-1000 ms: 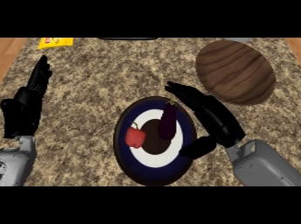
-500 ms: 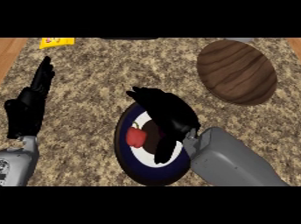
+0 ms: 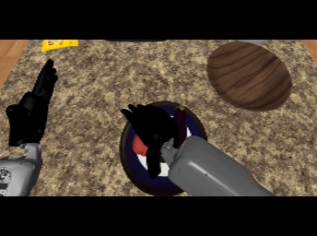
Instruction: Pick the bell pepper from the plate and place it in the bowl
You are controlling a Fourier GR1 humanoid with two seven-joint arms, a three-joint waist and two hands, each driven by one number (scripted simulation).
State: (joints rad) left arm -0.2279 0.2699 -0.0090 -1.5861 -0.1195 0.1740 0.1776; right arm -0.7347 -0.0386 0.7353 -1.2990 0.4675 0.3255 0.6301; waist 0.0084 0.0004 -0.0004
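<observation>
Speckled stone worktop (image 3: 120, 78) fills most of the frame, with a strip of wood showing at the left and right edges. Low in the centre lies a dark blue plate (image 3: 128, 159) with a white ring. The right hand (image 3: 151, 129) hangs over the plate, its black fingers pointing toward the upper left and bent downward over the red bell pepper (image 3: 140, 146), of which only a small patch shows at the hand's lower left side. Whether the fingers are closed round the pepper or only curved above it cannot be told. A slim dark purple thing (image 3: 179, 122) lies on the plate just right of the hand. The brown wooden bowl (image 3: 249, 76) sits in the upper right, well apart from the plate. The left hand (image 3: 31, 113) rests at the left side, fingers straight and pointing up. A yellow item (image 3: 59, 44) lies at the upper left edge.
</observation>
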